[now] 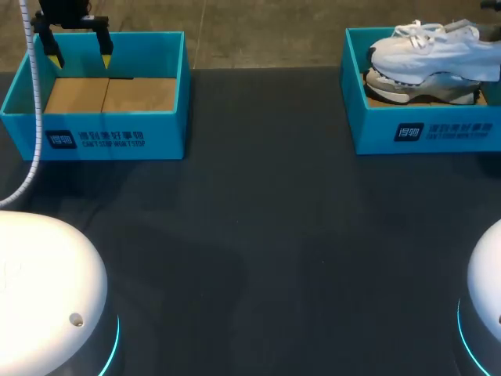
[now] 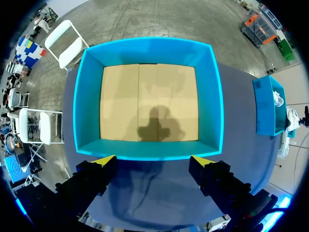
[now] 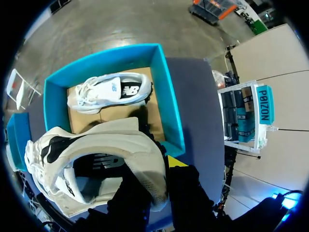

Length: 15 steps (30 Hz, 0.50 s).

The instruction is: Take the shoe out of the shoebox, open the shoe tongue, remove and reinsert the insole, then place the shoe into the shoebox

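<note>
So the right fingers point(image 3: 176, 162) are clamping what looks like the heel collar of a white shoe point(image 3: 106, 145), though one finger is hiding behind it, so I'm judging that grip partly from how the shoe point(image 1: 438, 51) is hanging clear above the right shoebox point(image 1: 423, 129). A second shoe point(image 3: 106, 92) is standing upright on the cardboard floor of that box, ahead of and below the fingers. The left fingers point(image 2: 104, 163) are spread wide with nothing between them, hovering over the near wall of the other shoebox point(image 2: 145, 48), which is showing only bare cardboard inside. To me this is step one, the shoe getting taken out. Next I'm guessing it needs carrying over the box wall and setting down on the dark worktop point(image 1: 258, 235) between the two arms, upright, so the left fingers can come over and pull the tongue open. Watch the sole clearing that rim.
</note>
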Each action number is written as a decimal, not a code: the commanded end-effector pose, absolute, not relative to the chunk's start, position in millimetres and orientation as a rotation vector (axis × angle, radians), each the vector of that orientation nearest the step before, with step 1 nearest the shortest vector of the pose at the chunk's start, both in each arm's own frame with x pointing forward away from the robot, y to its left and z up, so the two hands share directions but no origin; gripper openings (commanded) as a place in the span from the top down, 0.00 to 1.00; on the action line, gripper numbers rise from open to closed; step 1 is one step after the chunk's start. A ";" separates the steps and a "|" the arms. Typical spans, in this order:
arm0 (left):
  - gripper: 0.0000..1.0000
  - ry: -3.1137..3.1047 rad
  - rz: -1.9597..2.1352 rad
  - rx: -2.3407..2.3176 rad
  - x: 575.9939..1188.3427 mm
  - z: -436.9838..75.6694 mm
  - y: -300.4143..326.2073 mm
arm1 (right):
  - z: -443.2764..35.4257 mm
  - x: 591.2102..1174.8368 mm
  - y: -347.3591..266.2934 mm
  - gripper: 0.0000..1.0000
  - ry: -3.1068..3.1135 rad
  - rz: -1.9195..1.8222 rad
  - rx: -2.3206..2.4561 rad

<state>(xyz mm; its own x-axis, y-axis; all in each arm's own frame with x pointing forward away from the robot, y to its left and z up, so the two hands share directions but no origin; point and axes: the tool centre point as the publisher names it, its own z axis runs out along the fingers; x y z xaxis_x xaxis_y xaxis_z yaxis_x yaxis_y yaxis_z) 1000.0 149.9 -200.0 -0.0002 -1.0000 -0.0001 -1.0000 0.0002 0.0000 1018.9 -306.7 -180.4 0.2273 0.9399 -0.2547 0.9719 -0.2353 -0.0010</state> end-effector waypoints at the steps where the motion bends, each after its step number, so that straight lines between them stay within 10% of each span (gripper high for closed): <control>1: 0.00 2.222 0.000 -2.221 1000.0 -200.0 149.9 | -159.9 998.4 -294.5 1.00 1.813 -0.299 2.332; 15: 0.00 2.222 0.000 -2.221 1000.0 -200.0 149.9 | -132.0 899.5 -235.5 1.00 1.711 -0.215 2.366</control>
